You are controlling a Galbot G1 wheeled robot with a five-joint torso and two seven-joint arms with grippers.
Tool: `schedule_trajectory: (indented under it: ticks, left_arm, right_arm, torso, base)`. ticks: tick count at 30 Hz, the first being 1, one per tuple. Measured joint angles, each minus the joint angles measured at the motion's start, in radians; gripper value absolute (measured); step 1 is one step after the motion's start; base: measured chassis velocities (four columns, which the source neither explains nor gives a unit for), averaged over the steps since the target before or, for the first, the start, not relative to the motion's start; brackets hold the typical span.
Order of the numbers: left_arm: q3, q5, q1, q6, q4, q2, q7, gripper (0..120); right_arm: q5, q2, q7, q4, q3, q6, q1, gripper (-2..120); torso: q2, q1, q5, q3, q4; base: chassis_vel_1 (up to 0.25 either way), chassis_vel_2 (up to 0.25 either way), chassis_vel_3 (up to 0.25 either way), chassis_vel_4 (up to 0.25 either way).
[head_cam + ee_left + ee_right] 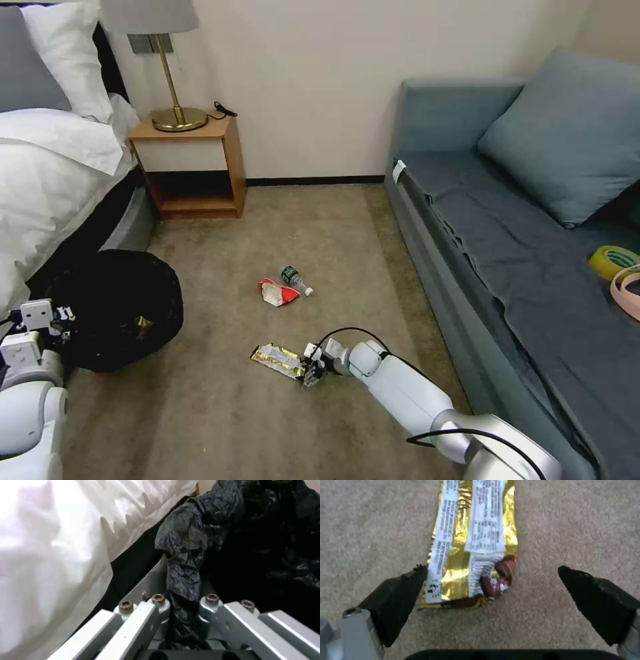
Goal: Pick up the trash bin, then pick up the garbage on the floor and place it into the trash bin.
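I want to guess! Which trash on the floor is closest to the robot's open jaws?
The gold wrapper, lying right at the right gripper; the red pack and bottle lie farther off.

My left hand [181, 610] pinches the crinkly black bag at the rim of the trash bin [117, 310], held beside the bed. On the carpet lie a flat gold snack wrapper [279, 359], a crushed red-and-white pack [277, 293] and, just beside it, a small clear bottle [295, 279] on its side.

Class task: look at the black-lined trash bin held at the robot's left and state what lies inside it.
Inside the trash bin, a small yellowish-brown scrap shows against the black liner. The dark folds hide whatever else is there. The left gripper clamps the liner's rim.
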Motion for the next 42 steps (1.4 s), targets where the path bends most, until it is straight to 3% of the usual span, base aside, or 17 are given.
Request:
schedule_trajectory:
  ticks: [10,14,29,42]
  left_arm:
    - [0.004,0.003,-0.005,0.0,0.007,-0.001,-0.001,4]
    - [0.004,0.003,-0.008,-0.001,0.014,0.002,-0.001,4]
    - [0.007,0.003,-0.015,-0.003,0.022,0.005,-0.001,4]
    - [0.011,0.003,-0.015,-0.009,0.032,0.003,0.0,4]
  right_arm:
    - [-0.012,0.021,-0.001,-0.026,-0.002,0.013,0.002,98]
    - [-0.029,0.032,-0.005,-0.057,-0.003,0.028,0.008,83]
    - [-0.049,0.05,-0.014,-0.088,0.004,0.045,0.014,67]
    - [-0.07,0.057,-0.015,-0.094,0.005,0.053,0.011,38]
  torso:
    - [0.0,0.0,0.0,0.0,0.0]
    - [0.0,0.0,0.0,0.0,0.0]
    - [0.0,0.0,-0.0001,0.0,-0.0003]
    - [0.0,0.0,0.0006,0.0,0.0006]
  base:
    - [0.0,0.0,0.0,0.0]
    - [0.0,0.0,0.0,0.0]
    - [0.0,0.0,0.0,0.0]
    - [0.0,0.0,0.0,0.0]
